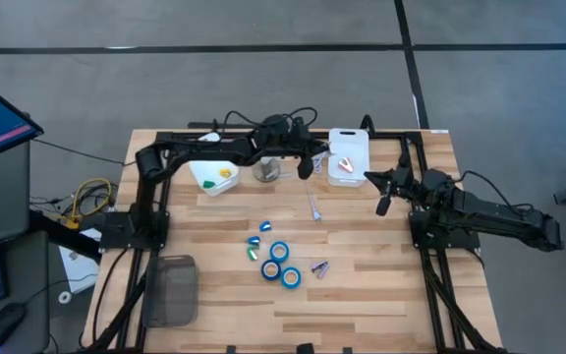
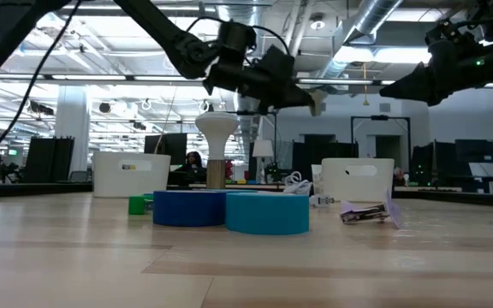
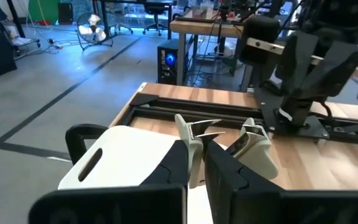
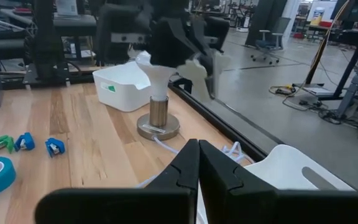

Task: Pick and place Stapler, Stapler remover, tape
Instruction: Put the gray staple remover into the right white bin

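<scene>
The tape rolls (image 1: 279, 263) lie in a close cluster on the middle of the table (image 1: 381, 305), toward its near edge; in the low view two of them sit touching, a dark blue one (image 2: 188, 207) beside a brighter one (image 2: 267, 212); small blue and green clips (image 1: 258, 239) lie just beyond them, and a small purple-tinted piece (image 1: 319, 266) just beside. Each roll looks light and stiff, a low ring with a slick outer band; a pinch across the outside, or one finger down the centre hole and one outside, seems the surest hold, though neighbours touching leave little room. Farther back stand a white bin (image 1: 214, 175), a metal-based stand (image 1: 267, 171) and a white tray (image 1: 347, 155) at the far edge. The left claw (image 1: 306, 162) hangs over the far side near that tray, pressed together on a pale, wedge-shaped thing (image 3: 253, 146) that may be a stapler; the right claw (image 1: 382, 193) hovers at the right of the table with its fingers (image 4: 191, 163) pressed together, holding nothing.
</scene>
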`<state>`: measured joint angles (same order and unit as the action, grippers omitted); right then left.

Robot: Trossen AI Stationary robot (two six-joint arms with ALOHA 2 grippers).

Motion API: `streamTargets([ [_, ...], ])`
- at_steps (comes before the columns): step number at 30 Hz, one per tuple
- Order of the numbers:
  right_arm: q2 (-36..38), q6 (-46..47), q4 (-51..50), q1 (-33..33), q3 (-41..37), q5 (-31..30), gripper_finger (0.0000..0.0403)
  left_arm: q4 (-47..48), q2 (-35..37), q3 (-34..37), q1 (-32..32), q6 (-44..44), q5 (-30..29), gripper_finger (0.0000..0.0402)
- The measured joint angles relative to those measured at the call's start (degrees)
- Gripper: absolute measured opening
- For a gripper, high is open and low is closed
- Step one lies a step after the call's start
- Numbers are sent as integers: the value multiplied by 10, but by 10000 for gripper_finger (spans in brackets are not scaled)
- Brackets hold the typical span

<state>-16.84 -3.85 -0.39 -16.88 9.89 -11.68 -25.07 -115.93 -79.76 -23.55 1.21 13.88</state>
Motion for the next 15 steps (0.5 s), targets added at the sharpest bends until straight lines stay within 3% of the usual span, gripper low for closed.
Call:
streamTargets([
  [15,0,-8,0,0,0,0,0,-1,-77,-80,0,0,27,10],
])
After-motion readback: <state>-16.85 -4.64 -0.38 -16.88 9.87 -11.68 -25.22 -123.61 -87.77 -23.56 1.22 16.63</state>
